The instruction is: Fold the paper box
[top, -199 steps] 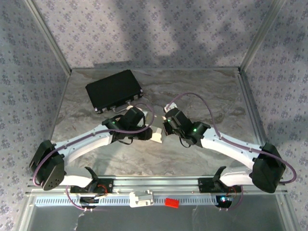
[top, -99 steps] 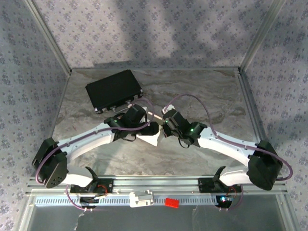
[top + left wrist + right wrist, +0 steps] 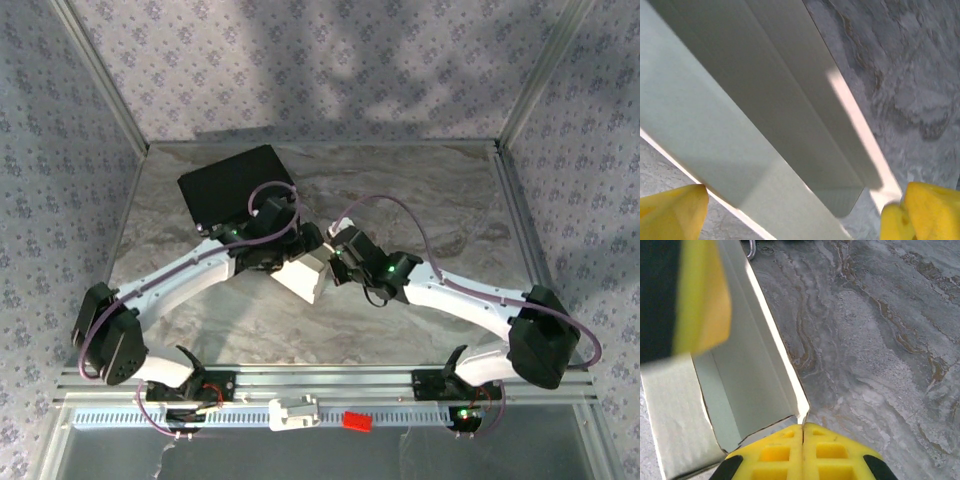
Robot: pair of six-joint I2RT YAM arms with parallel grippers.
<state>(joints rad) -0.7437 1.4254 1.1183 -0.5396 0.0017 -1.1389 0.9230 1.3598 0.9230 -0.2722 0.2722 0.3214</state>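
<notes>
**A:** Movement on the left! The left fingers [image 3: 303, 247] have sprung wide apart since a second ago. The paper box [image 3: 306, 277] has also moved a touch leftward and slightly toward the front edge.

**B:** And nearest us, the right fingers [image 3: 803, 452] are pressed fully together. The box's upright side wall runs straight into the seam between them, so I read that as a pinch on the wall's corner.

**A:** So the right has it. And the left?

**B:** Gaping and gripping nothing. In its wrist view the long white panels pass between the two yellow tips and touch neither, as far as I can tell. The box sits mid-desk, right between the two arms.

**A:** What makes this step go well?

**B:** My judgement: keep the right pinch firm so the half-formed box can't swivel. Then bring the left fingers onto a loose flap along its crease, not across it, because thin card buckles if it's pushed mid-panel.

**A:** And beyond?

**B:** The black case [image 3: 232, 183] lies at the far left, just behind the left wrist and apart from the box.
</notes>
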